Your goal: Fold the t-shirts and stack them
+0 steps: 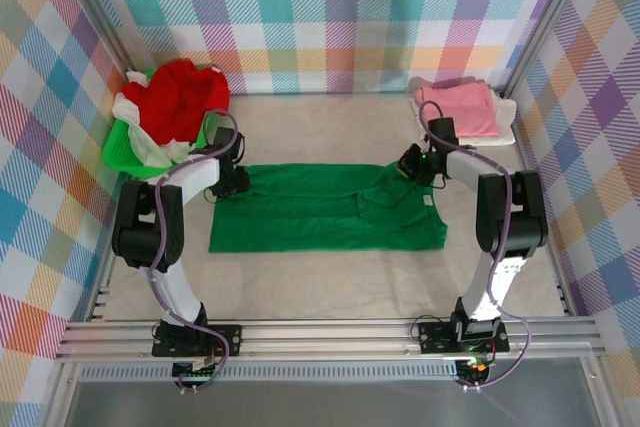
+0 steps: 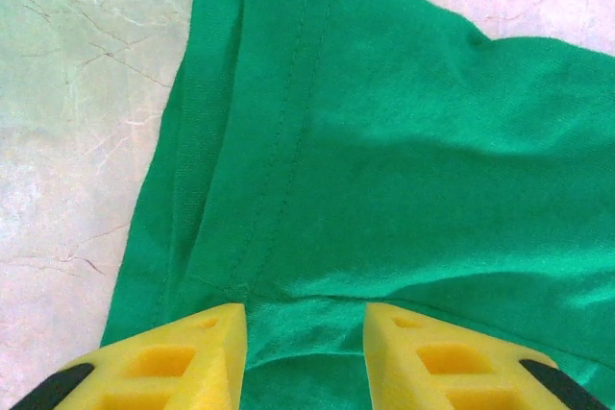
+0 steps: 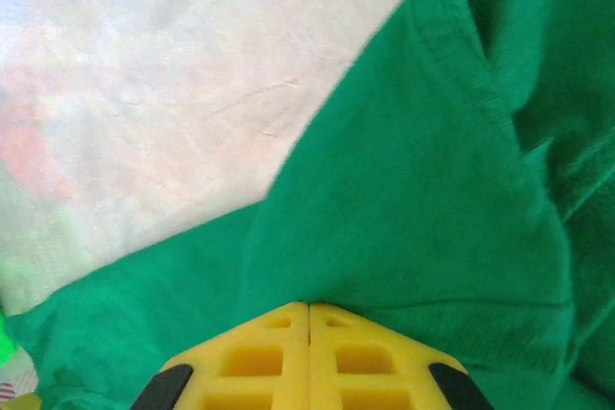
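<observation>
A bright green t-shirt [image 1: 310, 217] lies spread flat across the middle of the table, with its right end bunched and folded over. My left gripper [image 1: 232, 182] is at the shirt's far left corner. In the left wrist view it [image 2: 306, 319] is open, its yellow fingers [image 2: 207, 343] pressed down either side of a small ridge of green cloth [image 2: 384, 141] beside a stitched hem. My right gripper [image 1: 412, 165] is at the far right corner. In the right wrist view it [image 3: 308, 306] is shut and empty above the green cloth [image 3: 404, 199], which lies loose below the tips.
A lime-green basket [image 1: 120, 152] at the back left holds a red shirt [image 1: 180, 97] and a white one [image 1: 135, 112]. A folded pink shirt [image 1: 458, 109] lies on a white one [image 1: 505, 127] at the back right. Checked walls enclose the table [image 1: 330, 277].
</observation>
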Controlling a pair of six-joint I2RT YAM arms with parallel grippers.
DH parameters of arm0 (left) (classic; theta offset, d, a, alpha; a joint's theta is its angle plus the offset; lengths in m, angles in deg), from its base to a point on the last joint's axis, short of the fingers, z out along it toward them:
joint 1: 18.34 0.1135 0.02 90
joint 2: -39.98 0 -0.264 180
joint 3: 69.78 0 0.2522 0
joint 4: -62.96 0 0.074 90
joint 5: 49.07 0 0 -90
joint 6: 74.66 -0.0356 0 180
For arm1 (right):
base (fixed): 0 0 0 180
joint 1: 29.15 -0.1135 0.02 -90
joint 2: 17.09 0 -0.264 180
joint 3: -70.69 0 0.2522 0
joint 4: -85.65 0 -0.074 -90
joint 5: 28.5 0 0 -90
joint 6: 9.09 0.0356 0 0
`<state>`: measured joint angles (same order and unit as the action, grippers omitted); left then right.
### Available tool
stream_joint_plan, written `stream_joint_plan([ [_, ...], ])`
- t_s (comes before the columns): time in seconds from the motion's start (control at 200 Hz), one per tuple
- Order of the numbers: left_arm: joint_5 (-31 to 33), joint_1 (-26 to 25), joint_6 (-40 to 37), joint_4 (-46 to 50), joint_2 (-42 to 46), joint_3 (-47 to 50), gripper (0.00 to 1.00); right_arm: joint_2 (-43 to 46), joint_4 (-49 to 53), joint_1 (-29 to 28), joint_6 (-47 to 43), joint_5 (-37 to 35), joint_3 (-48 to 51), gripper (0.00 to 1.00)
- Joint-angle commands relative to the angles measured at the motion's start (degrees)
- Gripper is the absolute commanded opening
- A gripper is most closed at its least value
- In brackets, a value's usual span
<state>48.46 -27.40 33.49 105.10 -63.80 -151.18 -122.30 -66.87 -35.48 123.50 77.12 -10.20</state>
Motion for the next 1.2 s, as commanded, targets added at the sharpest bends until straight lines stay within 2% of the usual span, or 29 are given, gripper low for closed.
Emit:
stream_joint_plan([
  [0.0,0.14,0.45,-0.75,0.67,1.49,0.75,0.37,5.17,0.94,0.35,-1.05,-1.58,2.18,0.00],
  [0.26,0.78,0.40,-0.94,0.70,1.71,0.75,0.38,11.28,4.52,0.47,-1.67,-2.20,6.39,0.00],
  [0.605,1.81,0.71,-1.81,0.80,1.67,0.22,0.38,18.48,13.60,0.70,-4.12,-3.91,3.36,0.01],
  [0.715,1.20,0.70,-1.74,0.67,1.22,-0.17,0.38,18.58,14.30,0.70,-4.44,-3.76,2.09,0.09],
  [0.795,1.41,0.71,-1.79,0.82,0.96,-0.46,0.38,17.49,14.61,0.75,-4.87,-4.57,0.92,0.25],
  [1.035,1.44,0.71,-1.79,1.39,1.67,-0.05,0.40,14.30,11.50,1.76,-5.25,-6.54,1.63,0.30],
  [1.195,1.44,0.68,-1.81,1.50,2.14,0.75,0.40,12.67,9.99,2.66,-4.32,-3.19,4.92,0.32],
])
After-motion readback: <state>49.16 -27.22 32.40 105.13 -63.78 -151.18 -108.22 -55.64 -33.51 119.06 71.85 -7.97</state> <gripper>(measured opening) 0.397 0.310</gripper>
